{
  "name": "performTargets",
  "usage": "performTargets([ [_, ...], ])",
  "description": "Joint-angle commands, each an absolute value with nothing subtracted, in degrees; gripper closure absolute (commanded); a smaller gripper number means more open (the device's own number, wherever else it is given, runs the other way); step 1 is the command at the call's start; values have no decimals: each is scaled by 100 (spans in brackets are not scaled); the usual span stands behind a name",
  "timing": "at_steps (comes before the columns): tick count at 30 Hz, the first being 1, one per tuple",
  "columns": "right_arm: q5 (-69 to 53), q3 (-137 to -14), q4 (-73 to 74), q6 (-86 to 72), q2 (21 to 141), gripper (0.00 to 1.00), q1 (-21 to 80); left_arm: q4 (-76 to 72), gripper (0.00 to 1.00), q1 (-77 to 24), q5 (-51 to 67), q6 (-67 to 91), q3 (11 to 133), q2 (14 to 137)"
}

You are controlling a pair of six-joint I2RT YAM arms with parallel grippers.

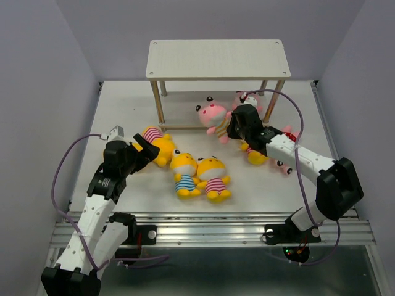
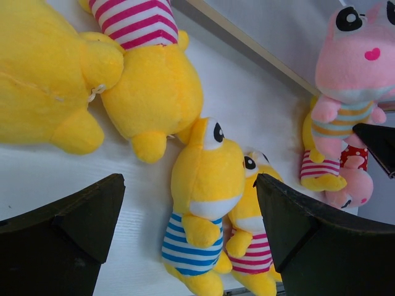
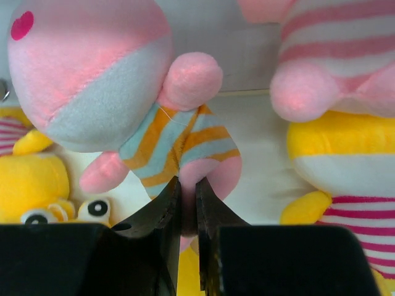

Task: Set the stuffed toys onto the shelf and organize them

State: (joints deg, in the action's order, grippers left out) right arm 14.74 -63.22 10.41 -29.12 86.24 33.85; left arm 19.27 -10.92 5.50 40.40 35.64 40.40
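Observation:
The shelf [image 1: 218, 60] stands at the back of the table, its top board bare. My right gripper [image 1: 232, 127] is shut on the leg of a pink toy in an orange-and-blue striped shirt [image 1: 213, 117], seen close in the right wrist view [image 3: 92, 80], with the gripper [image 3: 187, 191] pinching the leg. My left gripper [image 1: 145, 151] is open and empty; in its wrist view it [image 2: 190, 182] hovers above a yellow blue-striped toy [image 2: 203, 185]. A yellow pink-striped toy [image 2: 250, 240] lies beside that one. Another yellow pink-striped toy [image 1: 157, 143] lies by the left gripper.
A second pink toy [image 1: 247, 98] sits on the shelf's lower board, beside the right legs. A yellow toy [image 1: 254, 154] and a pink red-dotted toy [image 1: 285, 134] lie under and beside my right arm. The shelf's thin legs [image 1: 158, 105] stand close behind the toys.

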Motion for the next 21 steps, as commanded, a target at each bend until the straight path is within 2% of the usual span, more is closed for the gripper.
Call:
performTargets([
  [1, 2765, -6828, 1037, -3979, 8885, 99, 3410, 1890, 1, -1125, 475, 4043, 3762, 3867],
  [5, 3357, -6987, 1028, -4368, 9123, 99, 3410, 1916, 1, -1125, 457, 4043, 3735, 3858],
  [21, 3481, -7506, 1028, -5563, 9905, 99, 3410, 2012, 1, -1125, 387, 4052, 3753, 3797],
])
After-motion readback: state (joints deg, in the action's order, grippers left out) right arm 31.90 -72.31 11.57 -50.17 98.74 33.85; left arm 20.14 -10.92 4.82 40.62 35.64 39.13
